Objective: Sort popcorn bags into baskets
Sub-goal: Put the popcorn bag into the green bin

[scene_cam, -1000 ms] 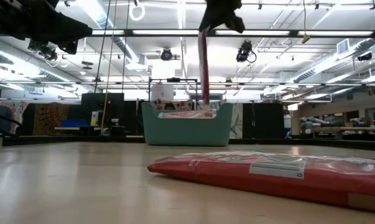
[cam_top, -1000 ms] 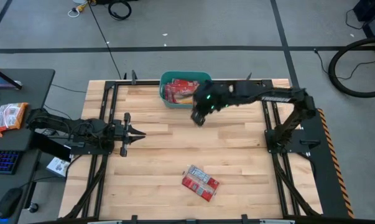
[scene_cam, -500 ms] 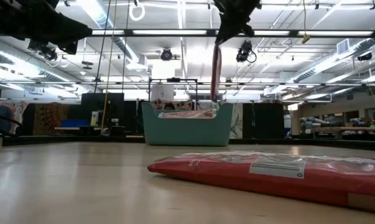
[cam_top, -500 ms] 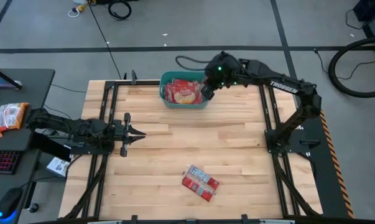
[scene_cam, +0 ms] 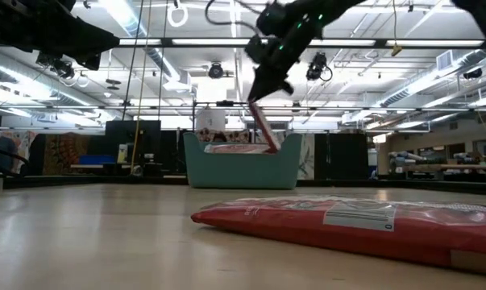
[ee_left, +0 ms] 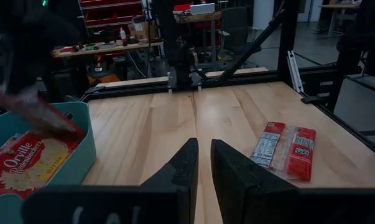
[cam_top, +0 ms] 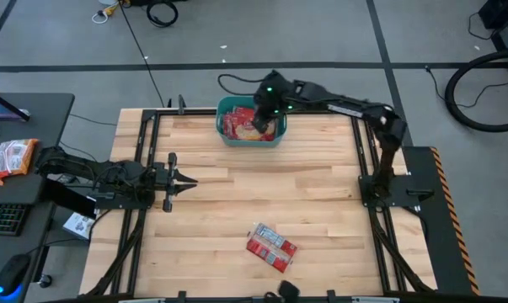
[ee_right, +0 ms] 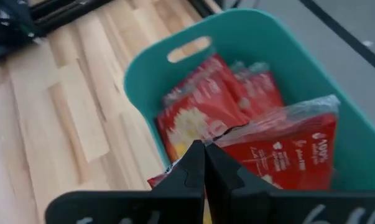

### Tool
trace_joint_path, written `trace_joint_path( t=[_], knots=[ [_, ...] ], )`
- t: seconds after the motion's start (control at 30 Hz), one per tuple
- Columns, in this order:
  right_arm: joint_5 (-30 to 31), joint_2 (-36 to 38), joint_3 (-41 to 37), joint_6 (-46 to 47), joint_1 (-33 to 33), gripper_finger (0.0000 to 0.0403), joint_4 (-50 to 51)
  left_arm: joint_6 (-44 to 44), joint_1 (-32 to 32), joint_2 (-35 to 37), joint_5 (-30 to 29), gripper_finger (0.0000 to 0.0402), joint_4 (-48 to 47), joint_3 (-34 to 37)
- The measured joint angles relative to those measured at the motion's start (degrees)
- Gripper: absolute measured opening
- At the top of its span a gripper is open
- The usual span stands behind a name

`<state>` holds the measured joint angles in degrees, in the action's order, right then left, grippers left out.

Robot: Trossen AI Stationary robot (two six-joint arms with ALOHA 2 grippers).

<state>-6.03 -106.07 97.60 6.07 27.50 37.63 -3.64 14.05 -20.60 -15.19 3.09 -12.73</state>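
A teal basket (cam_top: 249, 144) stands at the table's far edge and holds several red popcorn bags (cam_top: 235, 124); it also shows in the low view (scene_cam: 243, 169) and the right wrist view (ee_right: 151, 73). My right gripper (cam_top: 266, 109) is above the basket, shut on one more red popcorn bag (scene_cam: 264, 130). Another red popcorn bag (cam_top: 271, 247) lies flat on the table near the front; it shows close up in the low view (scene_cam: 347, 225) and in the left wrist view (ee_left: 283, 149). My left gripper (cam_top: 190, 183) waits shut and empty at the table's left. My right gripper pinches the bag's upper edge (ee_right: 227, 142) between its two shut fingers, coming from above and slanting down into the basket. The bag hangs tilted below the fingers. Its lower end (scene_cam: 273, 147) is inside the basket, behind the rim.
Bare wood lies between the basket and the front bag. A side desk at the left carries orange-white packets (cam_top: 9, 157), a keyboard (cam_top: 1, 219) and a mouse (cam_top: 13, 272). Black frame rails (cam_top: 144, 160) run along the table's left and right sides.
My right gripper has carried the red bag from beside the basket's near right corner toward the far edge and left, over the basket, and has come down. The bag hung straight before; now it is tilted, with its lower end inside the basket.
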Motion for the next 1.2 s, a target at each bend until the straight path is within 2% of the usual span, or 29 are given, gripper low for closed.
trace_joint_path(
  t=[0.13, 0.4, 0.6, 0.77, 0.87, 1.03, 1.2],
  knots=[
    [-3.35, -4.79, 0.02, -0.77, 0.2, 0.0004, -5.66, 0.0, -0.01, 0.0, -0.01, 0.0048, 0.0, 0.0],
    [-6.08, -11.71, 0.02, -1.14, 0.2, 0.0016, -15.35, -0.02, 0.01, 0.0, 0.01, 0.0048, -0.02, 0.0],
    [-8.12, -12.77, 0.02, 0.17, 0.18, 0.0056, -17.01, 0.0, -0.01, 0.0, 0.0, 0.0048, -0.26, 0.0],
    [-8.05, -9.15, 0.01, 0.21, -0.04, 0.0114, -13.84, 0.0, 0.01, 0.02, -0.01, 0.0048, -0.33, 0.0],
    [-5.63, -6.46, 0.04, 0.08, -1.88, 0.0137, -9.47, -0.02, 0.0, 0.0, -0.01, 0.0048, -0.35, 0.0],
    [-0.2, -4.83, 0.02, -1.73, -8.99, 0.0145, -1.57, -0.02, 0.01, 0.02, -0.01, 0.0048, -0.35, 0.0],
    [2.17, -5.08, 0.02, 0.02, -17.77, 0.0145, 3.38, 0.0, -0.01, 0.02, -0.01, 0.0048, -0.37, 0.0]
  ],
)
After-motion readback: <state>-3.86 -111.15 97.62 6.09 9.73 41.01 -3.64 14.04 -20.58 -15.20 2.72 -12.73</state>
